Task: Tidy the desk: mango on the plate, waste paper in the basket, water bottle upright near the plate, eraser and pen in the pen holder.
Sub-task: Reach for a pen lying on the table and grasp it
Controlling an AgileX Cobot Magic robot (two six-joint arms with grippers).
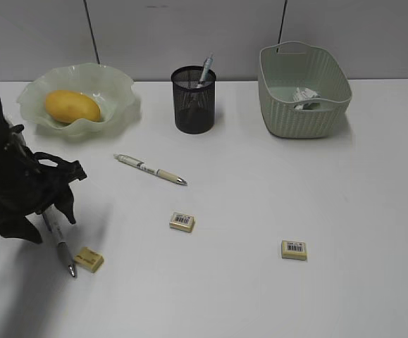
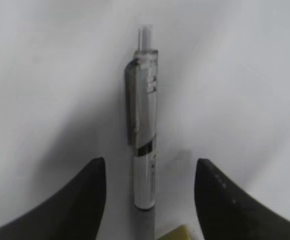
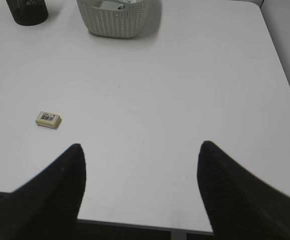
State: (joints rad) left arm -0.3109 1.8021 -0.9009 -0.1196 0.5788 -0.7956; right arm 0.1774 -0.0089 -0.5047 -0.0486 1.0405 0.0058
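Note:
The mango (image 1: 72,105) lies on the ruffled green plate (image 1: 115,79) at the back left. The waste paper (image 1: 304,96) lies in the basket (image 1: 304,116). The black mesh pen holder (image 1: 194,102) has one pen (image 1: 206,69) in it. My left gripper (image 1: 48,220) is low over the desk (image 1: 260,190), open, and straddles a silver pen (image 2: 145,135) that lies flat between its jaws (image 2: 150,170). A second pen (image 1: 151,170) lies mid-desk. Three erasers lie loose: one (image 1: 89,259) beside the straddled pen, one in the middle (image 1: 182,222), one to the right (image 1: 294,249). My right gripper (image 3: 140,155) is open and empty. The water bottle is out of view.
The right wrist view shows the desk's front edge below the jaws, the right edge (image 3: 285,75), an eraser (image 3: 48,119), the basket (image 3: 117,22) and the pen holder (image 3: 28,11) far off. A yellow eraser corner (image 2: 175,232) shows low in the left wrist view.

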